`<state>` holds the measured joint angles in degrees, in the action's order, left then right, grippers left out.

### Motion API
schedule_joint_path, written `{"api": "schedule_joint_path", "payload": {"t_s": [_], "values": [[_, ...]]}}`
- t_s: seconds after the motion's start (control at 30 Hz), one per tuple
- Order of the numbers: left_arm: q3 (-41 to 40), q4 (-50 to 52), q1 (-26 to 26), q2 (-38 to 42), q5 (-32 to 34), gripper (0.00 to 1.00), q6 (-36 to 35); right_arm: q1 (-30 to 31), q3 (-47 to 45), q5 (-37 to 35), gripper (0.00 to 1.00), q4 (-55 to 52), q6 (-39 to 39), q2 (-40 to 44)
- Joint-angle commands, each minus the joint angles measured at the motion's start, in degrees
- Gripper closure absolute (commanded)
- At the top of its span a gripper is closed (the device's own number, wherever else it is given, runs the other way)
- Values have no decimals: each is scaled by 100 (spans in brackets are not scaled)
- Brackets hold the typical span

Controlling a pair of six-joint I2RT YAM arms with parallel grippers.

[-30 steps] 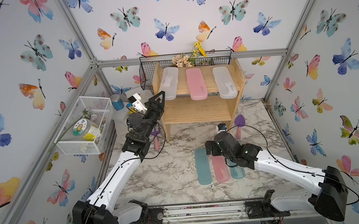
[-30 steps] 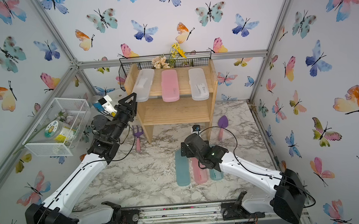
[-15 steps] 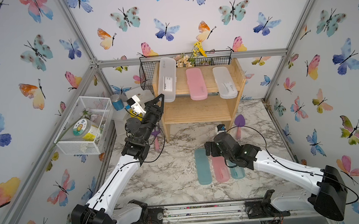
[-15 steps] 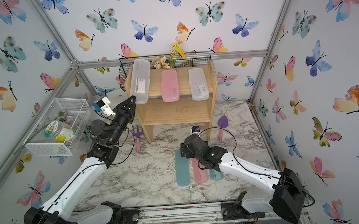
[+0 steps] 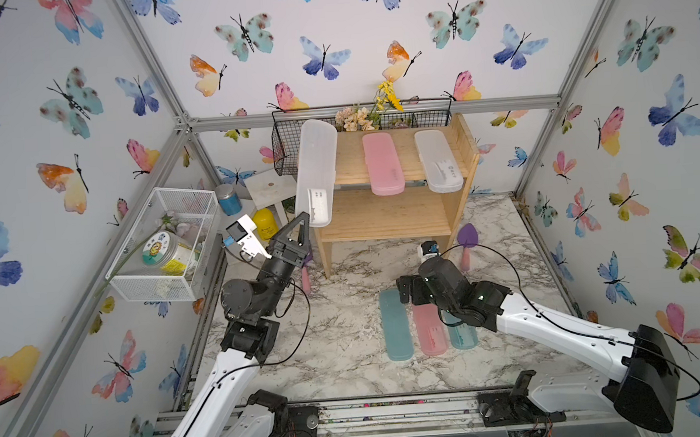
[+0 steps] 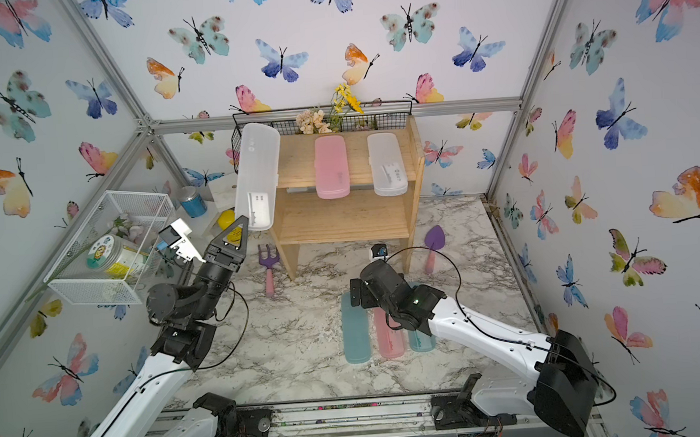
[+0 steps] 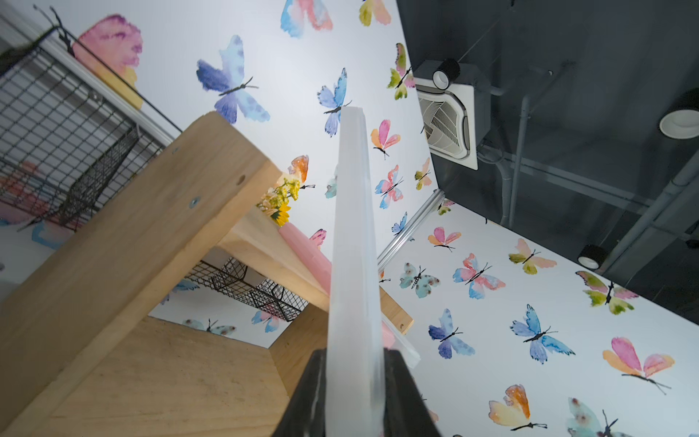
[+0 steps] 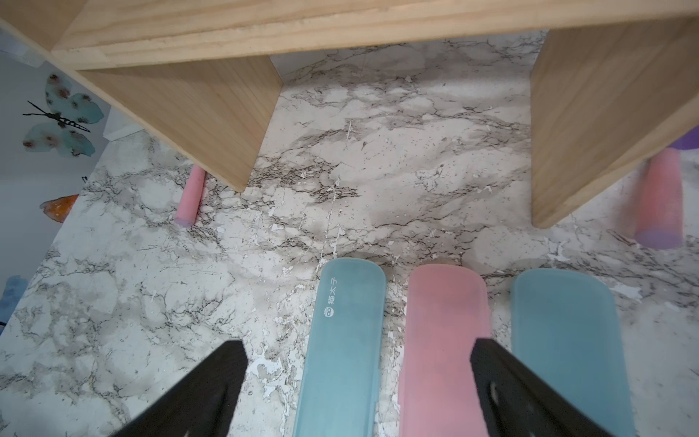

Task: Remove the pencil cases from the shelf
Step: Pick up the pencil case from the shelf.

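Observation:
My left gripper (image 5: 303, 224) (image 6: 242, 225) is shut on the near end of a frosted white pencil case (image 5: 316, 167) (image 6: 257, 171). That case stands tilted up beside the left side of the wooden shelf (image 5: 386, 219), clear of the top tier. In the left wrist view the case (image 7: 353, 234) rises edge-on between the pads of my left gripper (image 7: 355, 378). A pink case (image 5: 383, 169) and a white case (image 5: 439, 166) lie on the top tier. Two teal cases (image 5: 395, 327) (image 5: 463, 335) and a pink one (image 5: 429, 333) lie on the table. My right gripper (image 8: 357, 363) hangs open low over them.
A black wire basket (image 5: 288, 148) with flowers hangs behind the shelf. A white mesh basket (image 5: 164, 276) holding a jar is on the left wall. A purple toy fork (image 6: 269, 270) and trowel (image 5: 466, 239) lie by the shelf legs. A blue tin (image 5: 228, 198) and yellow can (image 5: 265, 224) stand at back left.
My left gripper closed on the left white case, then drew back with it; the case tipped up off the top tier. The right arm stayed still.

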<state>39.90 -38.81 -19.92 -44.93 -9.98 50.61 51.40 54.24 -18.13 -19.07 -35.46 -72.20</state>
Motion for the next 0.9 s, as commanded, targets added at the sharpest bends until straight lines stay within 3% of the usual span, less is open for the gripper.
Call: {"api": "schedule_joint_path", "payload": {"t_s": [0.0, 0.1, 0.3, 0.6, 0.87], "values": [[-348, 68, 23, 648, -82, 100, -893, -16, 260, 243, 1, 113, 142, 83], [-768, 347, 16, 1214, -131, 100, -1385, 34, 400, 617, 1, 344, 323, 198], [-1537, 1111, 6, 2287, 109, 100, -2077, 707, 1031, 1174, 1, 1022, 523, 265], [-1672, 2409, -5, 3446, 780, 100, -2668, 828, 2293, 2083, 1, 2004, 82, -919], [-1547, 2589, -5, 3367, 693, 100, -2678, 868, 3868, 2700, 1, 2192, -497, -2409]]}}
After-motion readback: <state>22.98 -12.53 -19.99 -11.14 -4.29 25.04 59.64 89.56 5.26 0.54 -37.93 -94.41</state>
